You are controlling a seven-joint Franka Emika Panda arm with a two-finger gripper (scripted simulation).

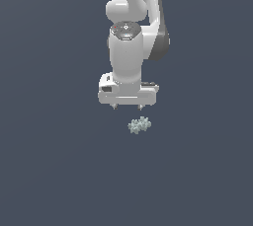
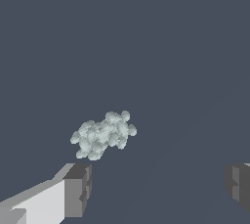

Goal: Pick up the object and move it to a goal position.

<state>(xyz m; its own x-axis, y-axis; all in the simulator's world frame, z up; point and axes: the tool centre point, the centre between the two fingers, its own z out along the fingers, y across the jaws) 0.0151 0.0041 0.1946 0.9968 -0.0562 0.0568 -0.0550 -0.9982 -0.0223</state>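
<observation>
The white gripper [image 1: 127, 107] hung from the arm [image 1: 129, 47] with its fingers pointing straight down, and its two short fingertips [image 1: 115, 106] showed as small nubs beneath the broad white body. The jaws stood wide apart, with nothing between them. The object [image 1: 139, 125], a small pale grey-green cluster with a knobbly surface, lay on the flat dark grey-blue surface [image 1: 49, 170] just below the fingertips in the exterior view, offset slightly toward the exterior view's right, roughly under the nub on that side. A visible gap separated the cluster from the fingertips; no contact was observed. In the wrist view, the object [image 2: 103, 135] appeared as a lumpy, irregular mass, longer in one direction than the other and plainly narrower than the span between the fingers. One finger [image 2: 77, 189] showed a pale body and a dark grey pad at its tip, and the cluster lay near that pad without touching it. The opposite finger [image 2: 238, 185] was only partly in frame at the picture's edge and stood well apart from the cluster. In that view the object lay beyond the line joining the two pads, not between them. How high the gripper stood above the surface could not be determined from either view.
</observation>
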